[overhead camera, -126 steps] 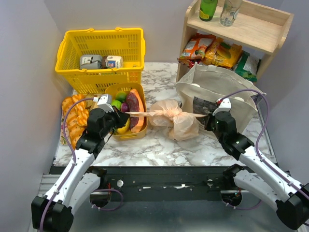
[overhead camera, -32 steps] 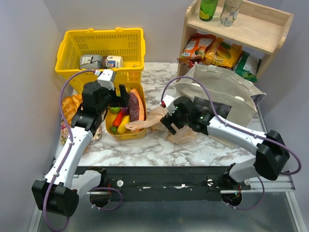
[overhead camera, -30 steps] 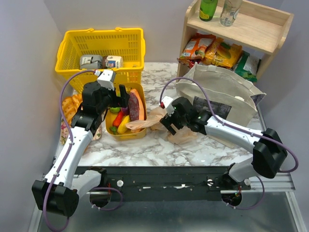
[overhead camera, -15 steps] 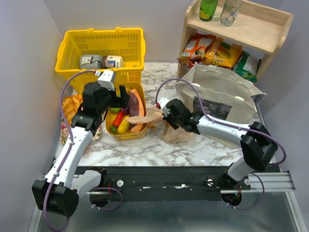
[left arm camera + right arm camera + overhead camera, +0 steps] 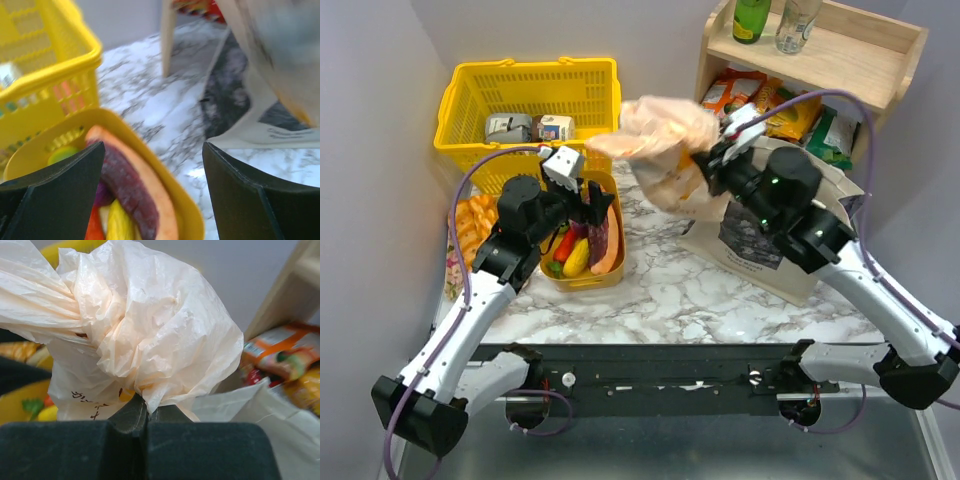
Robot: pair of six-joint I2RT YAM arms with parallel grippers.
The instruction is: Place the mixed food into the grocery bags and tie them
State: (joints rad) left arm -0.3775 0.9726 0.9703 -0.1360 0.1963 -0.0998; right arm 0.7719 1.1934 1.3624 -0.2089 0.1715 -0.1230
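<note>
The peach plastic bag [image 5: 665,150] hangs in the air above the table [image 5: 670,300], between the yellow basket [image 5: 530,80] and the wooden shelf [image 5: 820,60]. It is over the far left corner of the canvas tote [image 5: 790,250]. The right gripper [image 5: 712,165] is closed, with the bag's bunched plastic pinched between its fingers. The tote stands on the right of the table, just near of the shelf. The left gripper [image 5: 595,200] hovers over the yellow tray [image 5: 610,275], jaws spread wide, holding nothing. The red-brown long slice [image 5: 598,240] lies in the tray beneath it.
</note>
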